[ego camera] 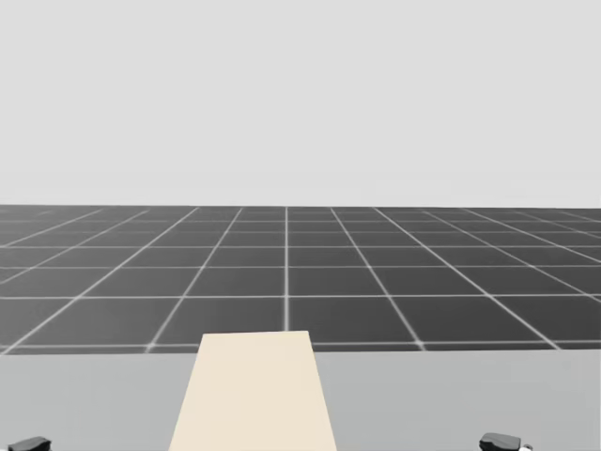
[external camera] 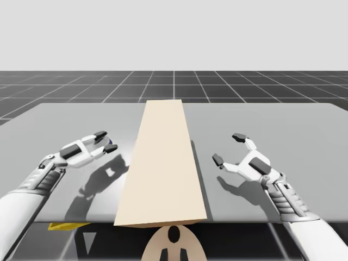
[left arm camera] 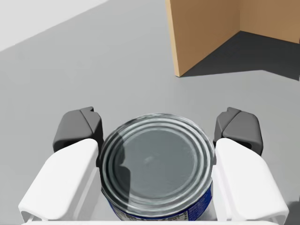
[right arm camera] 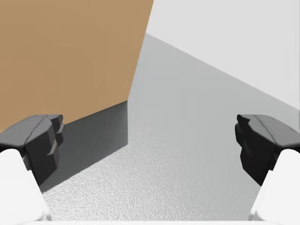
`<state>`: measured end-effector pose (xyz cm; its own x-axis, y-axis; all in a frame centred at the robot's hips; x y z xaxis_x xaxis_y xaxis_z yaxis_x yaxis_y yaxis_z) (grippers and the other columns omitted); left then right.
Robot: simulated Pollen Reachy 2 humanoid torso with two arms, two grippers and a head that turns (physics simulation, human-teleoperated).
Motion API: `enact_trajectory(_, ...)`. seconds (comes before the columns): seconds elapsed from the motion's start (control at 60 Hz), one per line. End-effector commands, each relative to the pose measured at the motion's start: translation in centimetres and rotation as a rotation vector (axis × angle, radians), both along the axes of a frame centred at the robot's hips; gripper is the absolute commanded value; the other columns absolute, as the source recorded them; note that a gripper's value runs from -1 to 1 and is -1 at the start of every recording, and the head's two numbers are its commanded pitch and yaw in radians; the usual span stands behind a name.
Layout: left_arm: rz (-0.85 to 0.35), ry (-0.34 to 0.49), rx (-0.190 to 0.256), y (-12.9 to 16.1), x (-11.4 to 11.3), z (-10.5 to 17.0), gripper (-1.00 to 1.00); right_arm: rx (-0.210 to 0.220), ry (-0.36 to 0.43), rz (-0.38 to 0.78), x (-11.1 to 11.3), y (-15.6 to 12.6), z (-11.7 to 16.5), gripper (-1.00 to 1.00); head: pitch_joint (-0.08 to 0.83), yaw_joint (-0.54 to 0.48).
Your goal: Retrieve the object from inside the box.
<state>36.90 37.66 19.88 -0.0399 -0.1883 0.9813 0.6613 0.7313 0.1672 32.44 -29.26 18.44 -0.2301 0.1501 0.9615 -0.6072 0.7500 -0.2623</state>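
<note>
- The table carries the box, which stands between my two grippers.
- My right gripper is spread wide and holds nothing. The box wall is just ahead of one of its fingers.
- My left gripper has both fingers pressed against the can.
- The can is outside the box, which lies ahead of this gripper, off to one side and well apart.
- I judge the retrieval nearly done. The next move calls for a firm grip while I set the can down upright, away from the box.

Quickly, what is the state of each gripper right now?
My left gripper: closed on the blue can.
My right gripper: open, holding nothing.
</note>
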Motion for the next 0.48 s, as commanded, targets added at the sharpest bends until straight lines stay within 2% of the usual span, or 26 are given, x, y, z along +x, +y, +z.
enact_trajectory(0.017, 0.01, -0.082, 0.015, 0.4, 1.0, 4.6, 1.0, 0.001, -0.002, 0.0, 0.0, 0.0, 0.0, -1.0, 0.019, -0.03)
enact_trajectory(0.367, 0.081, -0.244, 0.07, -0.7, 2.6, 15.5, 1.0, -0.007, -0.003, -0.004, 0.1, 0.0, -0.1, -1.0, 0.02, -0.04)
enact_trajectory(0.433, 0.099, -0.301, 0.06, -1.1, 2.5, 18.6, 1.0, -0.009, -0.004, -0.003, 0.1, 0.0, -0.2, -1.0, 0.021, -0.04)
enact_trajectory(0.483, 0.106, -0.324, 0.046, -1.2, 2.4, 19.9, 1.0, -0.009, -0.003, -0.003, 0.1, 0.0, -0.2, -1.0, 0.022, -0.04)
